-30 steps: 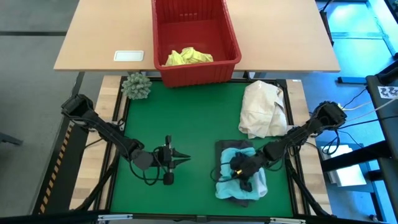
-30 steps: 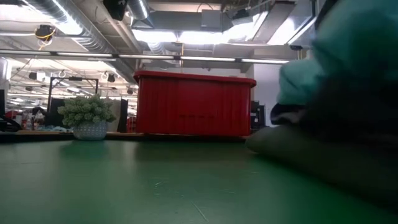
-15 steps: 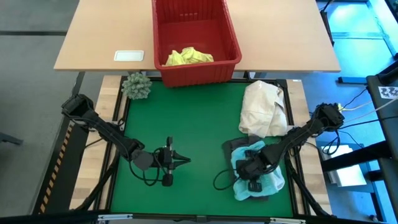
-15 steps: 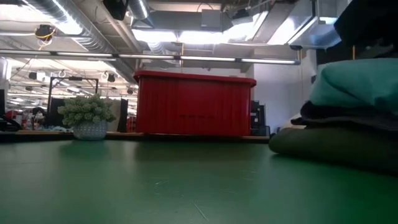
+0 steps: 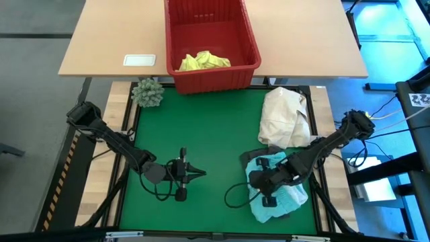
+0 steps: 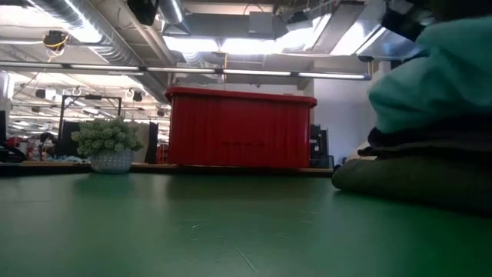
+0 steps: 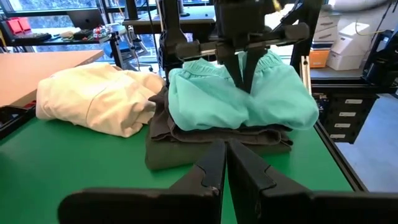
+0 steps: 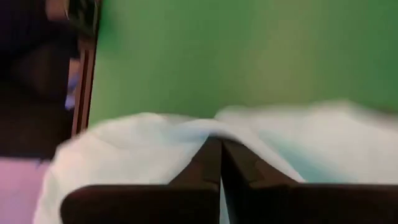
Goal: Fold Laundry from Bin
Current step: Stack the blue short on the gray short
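The turquoise garment [image 5: 279, 198], lower right on the desk [image 5: 201, 134], is pinched by the closed right tool [image 5: 263, 190]. The left tool [image 5: 196, 172] is shut, empty, lower centre.

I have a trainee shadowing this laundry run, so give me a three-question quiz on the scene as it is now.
1. True or false: the red bin is empty.
2. Multiple choice: the turquoise garment lies on
A) the bare green mat
B) a stack of darker folded garments
C) the cream-white cloth bundle
3. Short answer: which tool is pinching the turquoise garment, and how do its fingers stand?

Key
1. False: a yellow garment lies inside.
2. B: it tops the darker folded garments, beside the cream-white cloth bundle.
3. The right tool, fingers shut, pulling up on the cloth; the left tool waits shut over the mat.
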Controlling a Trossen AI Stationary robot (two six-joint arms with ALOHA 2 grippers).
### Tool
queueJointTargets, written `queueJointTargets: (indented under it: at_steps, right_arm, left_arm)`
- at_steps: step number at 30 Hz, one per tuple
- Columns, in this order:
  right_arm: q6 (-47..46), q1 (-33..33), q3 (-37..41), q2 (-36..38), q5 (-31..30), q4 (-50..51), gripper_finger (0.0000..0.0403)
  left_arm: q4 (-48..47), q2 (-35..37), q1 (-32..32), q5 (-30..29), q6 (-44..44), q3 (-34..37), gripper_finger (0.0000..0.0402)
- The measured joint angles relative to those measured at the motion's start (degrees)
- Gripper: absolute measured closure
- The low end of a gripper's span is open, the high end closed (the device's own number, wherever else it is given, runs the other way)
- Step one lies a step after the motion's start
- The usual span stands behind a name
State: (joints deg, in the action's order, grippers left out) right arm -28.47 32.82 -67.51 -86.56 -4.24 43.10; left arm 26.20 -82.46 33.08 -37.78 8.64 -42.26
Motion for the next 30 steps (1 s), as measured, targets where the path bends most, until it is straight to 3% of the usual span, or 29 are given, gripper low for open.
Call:
queueJointTargets:
  at_steps: [5,12,21,30]
  right_arm:
    - [4.7,-3.0,-0.1,-2.0,-1.2,-7.1,0.0403]
    - [8.3,-8.4,-0.1,-9.8,1.9,-7.4,0.0403]
    - [10.5,-12.0,-0.2,-19.9,6.8,-2.5,0.0403]
    - [7.6,-9.5,-0.2,-20.7,6.4,7.8,0.0403]
  left_arm:
    - [0.0,0.0,0.0,0.0,0.0,0.0,0.0389]
    - [0.0,0.0,0.0,0.0,-0.2,0.0,0.0389]
    - [-0.2,0.0,0.0,1.5,0.0,0.0,0.0389]
    - [-0.7,0.0,0.1,1.5,0.2,0.0,0.0389]
